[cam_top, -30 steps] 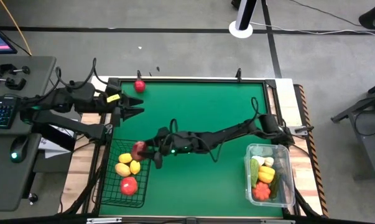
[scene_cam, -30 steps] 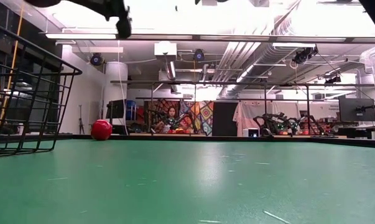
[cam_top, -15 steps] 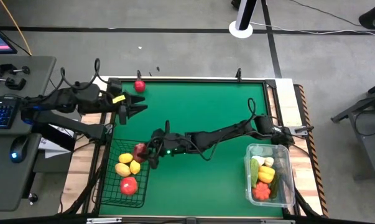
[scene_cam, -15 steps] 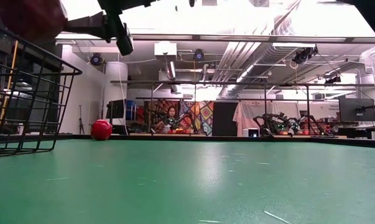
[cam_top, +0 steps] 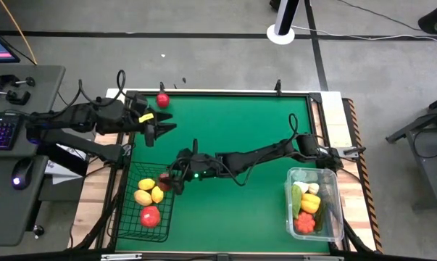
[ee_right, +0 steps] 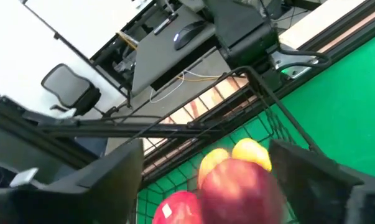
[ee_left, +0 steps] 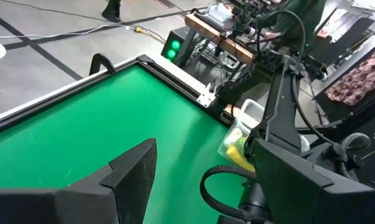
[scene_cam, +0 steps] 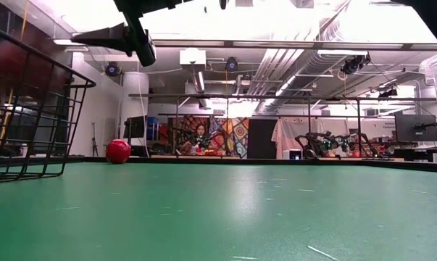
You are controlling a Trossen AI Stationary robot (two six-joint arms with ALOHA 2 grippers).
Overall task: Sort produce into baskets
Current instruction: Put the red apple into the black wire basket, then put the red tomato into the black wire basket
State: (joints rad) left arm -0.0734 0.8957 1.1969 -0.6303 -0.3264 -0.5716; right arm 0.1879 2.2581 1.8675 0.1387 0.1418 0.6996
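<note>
My right gripper [cam_top: 172, 181] reaches across the table to the black wire basket [cam_top: 124, 217] at the near left. Its fingers stand wide open on either side of a dark red apple [ee_right: 240, 183], which shows blurred over the basket's inside. The basket holds yellow pieces [cam_top: 149, 192] and a red one [cam_top: 151, 216]. My left gripper [cam_top: 164, 127] is open and empty above the green mat, between the basket and a red ball-shaped piece [cam_top: 162, 99] resting on the mat at the far left. The clear plastic basket [cam_top: 334, 181] at the near right holds green, white, yellow and orange pieces.
The wire basket's rim [scene_cam: 37, 51] stands tall at the left of the low view, with the red piece [scene_cam: 118, 151] beyond it. The green mat [cam_top: 240, 130] lies bare in the middle. A desk with a keyboard [cam_top: 1, 130] stands left of the table.
My right gripper has gone a little toward the table's left edge and down over the wire basket. The dark red apple has come lower over the basket, still between the opening fingers. My left gripper has moved a little toward the table's right.
</note>
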